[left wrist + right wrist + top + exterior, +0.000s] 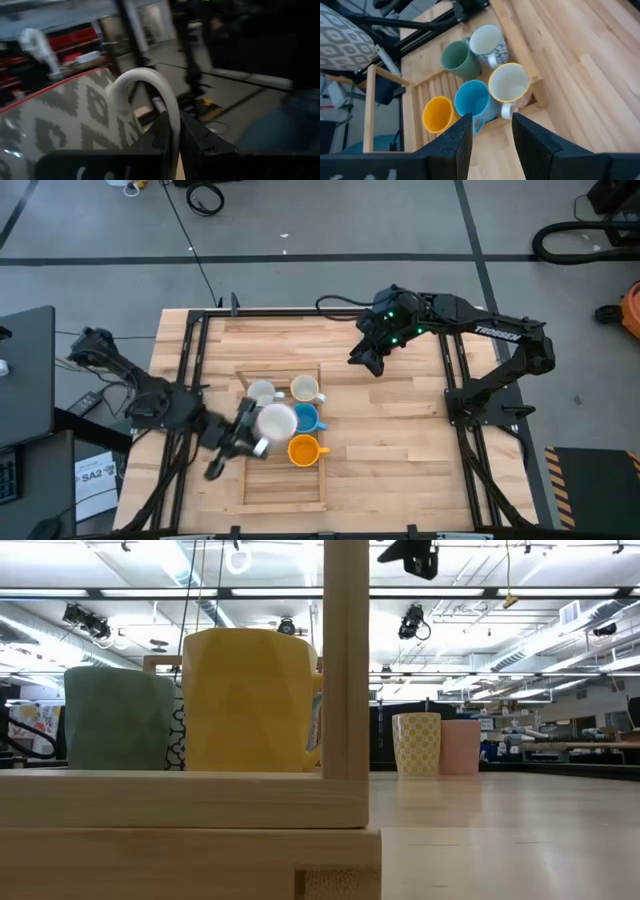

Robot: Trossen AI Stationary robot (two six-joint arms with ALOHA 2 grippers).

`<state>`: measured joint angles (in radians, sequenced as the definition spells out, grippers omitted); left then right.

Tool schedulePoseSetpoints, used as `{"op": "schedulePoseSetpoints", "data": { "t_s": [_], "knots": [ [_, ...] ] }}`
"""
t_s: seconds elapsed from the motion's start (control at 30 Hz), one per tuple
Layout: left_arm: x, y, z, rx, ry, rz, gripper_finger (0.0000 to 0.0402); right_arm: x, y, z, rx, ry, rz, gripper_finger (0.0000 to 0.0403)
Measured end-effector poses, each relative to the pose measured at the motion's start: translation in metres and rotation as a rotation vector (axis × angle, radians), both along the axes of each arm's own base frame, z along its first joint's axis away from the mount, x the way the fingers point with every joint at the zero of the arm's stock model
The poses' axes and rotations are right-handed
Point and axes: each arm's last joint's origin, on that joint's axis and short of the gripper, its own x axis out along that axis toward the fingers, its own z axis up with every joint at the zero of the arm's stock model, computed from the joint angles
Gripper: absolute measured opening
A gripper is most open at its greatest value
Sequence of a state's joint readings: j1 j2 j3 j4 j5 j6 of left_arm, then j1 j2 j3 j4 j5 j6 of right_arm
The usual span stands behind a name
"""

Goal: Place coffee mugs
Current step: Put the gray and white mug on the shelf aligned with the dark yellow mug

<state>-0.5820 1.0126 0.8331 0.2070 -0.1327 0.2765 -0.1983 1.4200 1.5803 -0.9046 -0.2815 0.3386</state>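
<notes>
One wooden tray (pixel 283 492) with slatted floor, lying on the wooden table (pixel 390 450) toward my left side. Mugs standing in the tray, seen from my right wrist: one orange mug (pixel 438 114), one bright blue mug (pixel 473 102) touching it, one teal-green mug (pixel 460 59), one mug with white interior and dark pattern (pixel 489 43) just beside the teal-green one, one yellow-rimmed mug with white interior (pixel 509 86) at the tray's edge. One further mug, grey-and-white patterned (pixel 70 117), was carried over the tray by my left gripper (pixel 174 131), fingers clamped on its white handle, mug tilted; from above it showed as a pale round shape (pixel 277 421) beside the blue mug. My right gripper (pixel 491 135) hung above the bare table, well apart from the tray, fingers spread with nothing between them. From table height two more mugs, one pale yellow patterned (pixel 416 744) and one pink (pixel 460 747), stood touching each other farther back on the table
</notes>
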Motion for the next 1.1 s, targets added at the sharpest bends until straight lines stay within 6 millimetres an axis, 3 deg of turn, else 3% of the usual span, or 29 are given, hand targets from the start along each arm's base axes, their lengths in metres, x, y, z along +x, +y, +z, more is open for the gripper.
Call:
{"op": "schedulePoseSetpoints", "data": {
  "t_s": [0.2, 0.4, 0.93, 1.1],
  "knots": [
    [-0.019, -0.026, -0.011, 0.075, -0.011, -0.139, 0.0024, 0.002, 0.013, 0.000, -0.011, 0.003, 0.033, 0.0144],
    [-0.029, -0.031, -0.041, 0.029, -0.025, -0.142, 0.0024, 0.003, 0.018, 0.000, -0.045, 0.000, 0.022, 0.0144],
    [-0.074, 0.013, -0.148, -0.252, -0.160, -0.145, 0.0024, 0.005, 0.020, 0.002, -0.050, -0.024, 0.015, 0.0144],
    [-0.082, 0.020, -0.162, -0.251, -0.153, -0.146, 0.0024, 0.007, 0.020, 0.003, -0.053, -0.045, 0.014, 0.0144]
  ]
}}
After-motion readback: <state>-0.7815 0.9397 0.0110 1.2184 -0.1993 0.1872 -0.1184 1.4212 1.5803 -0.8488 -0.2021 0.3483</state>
